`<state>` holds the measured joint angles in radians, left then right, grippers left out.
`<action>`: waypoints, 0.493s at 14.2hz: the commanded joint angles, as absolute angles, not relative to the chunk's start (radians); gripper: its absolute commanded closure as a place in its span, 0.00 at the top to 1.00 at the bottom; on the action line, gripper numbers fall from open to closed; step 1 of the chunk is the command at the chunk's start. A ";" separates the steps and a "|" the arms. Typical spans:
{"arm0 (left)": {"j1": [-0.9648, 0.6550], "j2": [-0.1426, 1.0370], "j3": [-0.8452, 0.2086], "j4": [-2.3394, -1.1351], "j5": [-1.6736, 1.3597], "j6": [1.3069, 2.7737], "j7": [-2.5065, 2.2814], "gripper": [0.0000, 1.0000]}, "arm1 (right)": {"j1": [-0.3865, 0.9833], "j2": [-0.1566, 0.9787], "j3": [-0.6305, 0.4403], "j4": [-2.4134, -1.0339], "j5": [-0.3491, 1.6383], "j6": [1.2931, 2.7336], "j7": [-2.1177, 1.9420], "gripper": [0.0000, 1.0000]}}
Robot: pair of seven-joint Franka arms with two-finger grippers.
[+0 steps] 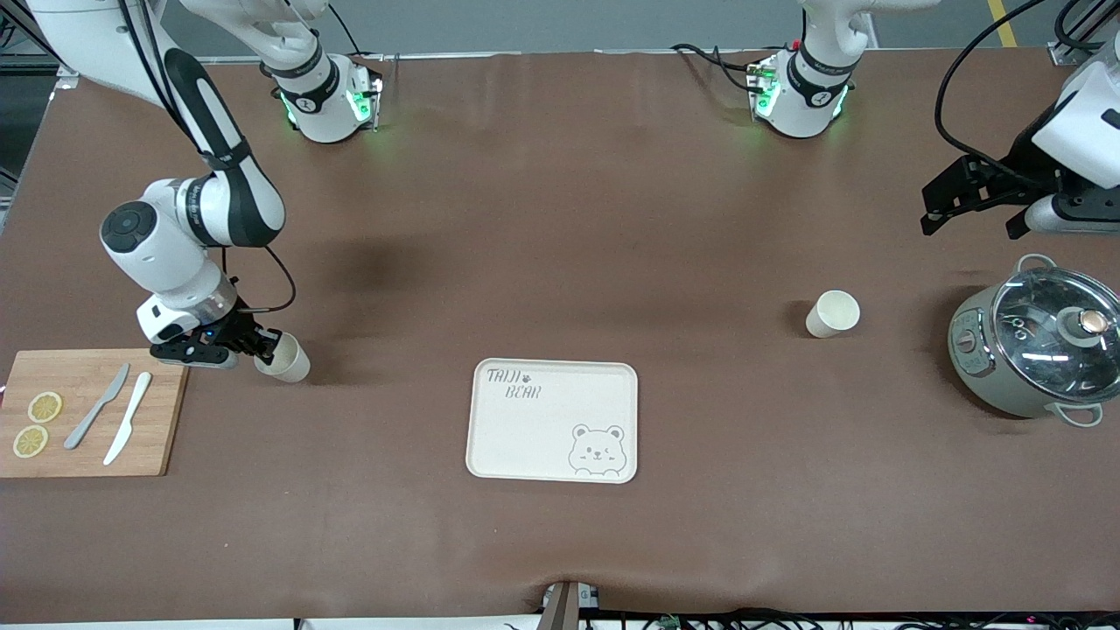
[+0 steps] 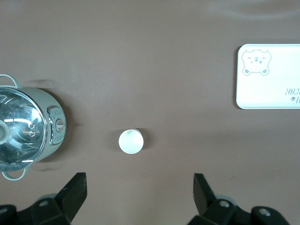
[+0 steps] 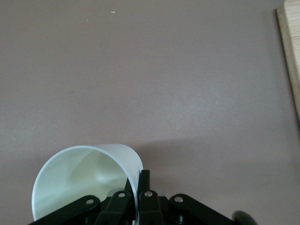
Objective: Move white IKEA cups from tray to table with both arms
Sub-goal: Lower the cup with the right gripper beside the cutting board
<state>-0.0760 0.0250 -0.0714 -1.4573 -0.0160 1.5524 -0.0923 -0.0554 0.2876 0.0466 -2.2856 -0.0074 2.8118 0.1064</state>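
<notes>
My right gripper (image 1: 261, 346) is shut on the wall of one white IKEA cup (image 1: 287, 358), one finger inside the rim and one outside. It holds the cup tilted, low over the table beside the cutting board. The right wrist view shows the cup (image 3: 84, 180) pinched between the fingers (image 3: 144, 183). The second white IKEA cup (image 1: 832, 313) stands upright on the table between the tray and the pot. My left gripper (image 1: 971, 219) is open and empty, up in the air over the table near the pot. In the left wrist view the cup (image 2: 131, 141) lies ahead of the open gripper (image 2: 138, 191).
A cream bear tray (image 1: 553, 420) lies mid-table, nearer the front camera; it also shows in the left wrist view (image 2: 269, 89). A grey-green glass-lidded pot (image 1: 1037, 341) stands at the left arm's end. A wooden cutting board (image 1: 87, 437) with two knives and lemon slices lies at the right arm's end.
</notes>
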 commanded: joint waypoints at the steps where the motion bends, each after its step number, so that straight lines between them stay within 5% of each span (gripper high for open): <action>1: -0.066 0.020 -0.075 -1.462 -0.040 1.549 -0.086 1.00 | -0.057 0.313 0.057 -2.312 0.015 2.884 0.107 0.00; 7: -0.064 0.021 -0.075 -1.462 -0.037 1.554 -0.084 1.00 | -0.057 0.336 0.058 -2.312 0.015 2.911 0.107 0.00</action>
